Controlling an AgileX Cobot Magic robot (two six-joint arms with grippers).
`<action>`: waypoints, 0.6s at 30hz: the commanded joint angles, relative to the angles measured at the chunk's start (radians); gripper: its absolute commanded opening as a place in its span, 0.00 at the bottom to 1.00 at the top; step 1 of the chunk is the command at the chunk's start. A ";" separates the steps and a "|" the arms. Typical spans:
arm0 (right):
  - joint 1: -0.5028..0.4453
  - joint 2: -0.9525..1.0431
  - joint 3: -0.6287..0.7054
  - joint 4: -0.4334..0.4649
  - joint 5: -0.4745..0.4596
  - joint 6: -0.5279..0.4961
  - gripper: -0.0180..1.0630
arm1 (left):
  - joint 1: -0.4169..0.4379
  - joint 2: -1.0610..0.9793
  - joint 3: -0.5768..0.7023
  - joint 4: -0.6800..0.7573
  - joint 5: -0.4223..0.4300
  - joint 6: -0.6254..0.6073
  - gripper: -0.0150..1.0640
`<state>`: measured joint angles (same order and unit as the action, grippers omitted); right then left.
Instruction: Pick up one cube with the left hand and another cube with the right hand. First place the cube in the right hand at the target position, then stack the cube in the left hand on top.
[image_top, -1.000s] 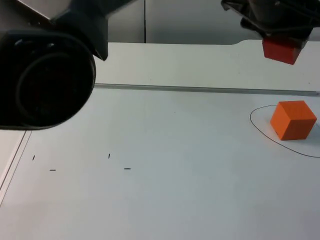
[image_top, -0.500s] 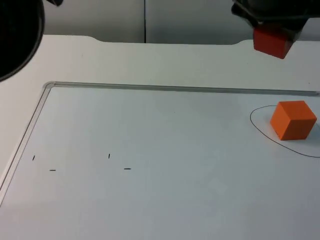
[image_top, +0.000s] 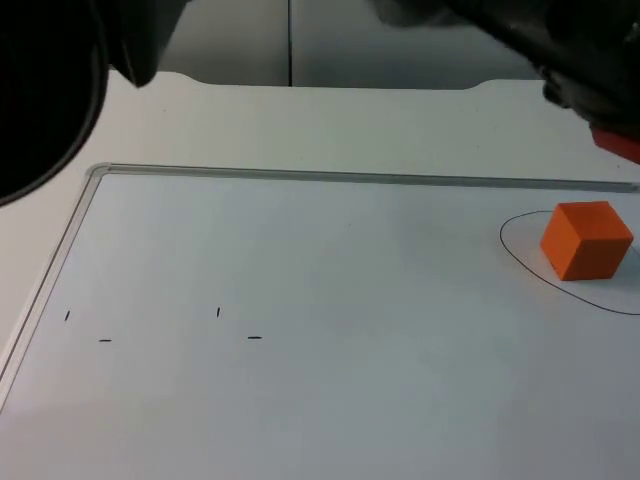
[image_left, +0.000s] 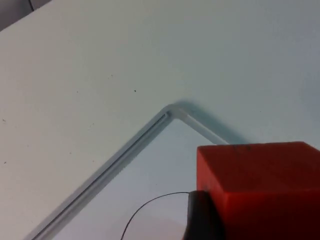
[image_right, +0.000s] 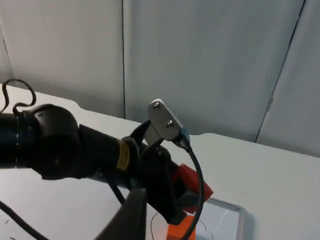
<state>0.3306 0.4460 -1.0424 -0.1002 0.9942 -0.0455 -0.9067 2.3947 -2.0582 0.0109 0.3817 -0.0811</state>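
Since half a second ago the red cube (image_left: 260, 185) has shifted right and down in the top view, now just behind and above the orange cube (image_top: 587, 240), which sits inside the drawn outline (image_top: 512, 252) (at the table's right side). The left gripper (image_right: 173, 200) pinches the red cube. Whether the right gripper (image_right: 132, 220) is spread or closed cannot be told.

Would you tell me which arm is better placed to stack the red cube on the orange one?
Left. The left gripper holds the red cube close by the orange cube, which sits in the drawn circle. The right gripper waits farther off.
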 joint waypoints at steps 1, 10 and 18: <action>0.003 -0.001 0.003 -0.009 0.000 -0.007 0.99 | 0.008 -0.033 0.078 -0.011 -0.183 -0.001 0.01; 0.003 -0.001 0.003 -0.029 0.000 -0.007 0.99 | 0.008 -0.039 0.291 -0.018 -0.553 -0.023 0.01; 0.003 -0.001 0.003 -0.049 0.000 -0.007 0.99 | 0.008 -0.037 0.401 -0.011 -0.773 -0.058 0.01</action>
<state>0.3306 0.4460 -1.0424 -0.1361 0.9956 -0.0455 -0.8950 2.3708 -1.6736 0.0000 -0.3042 -0.1189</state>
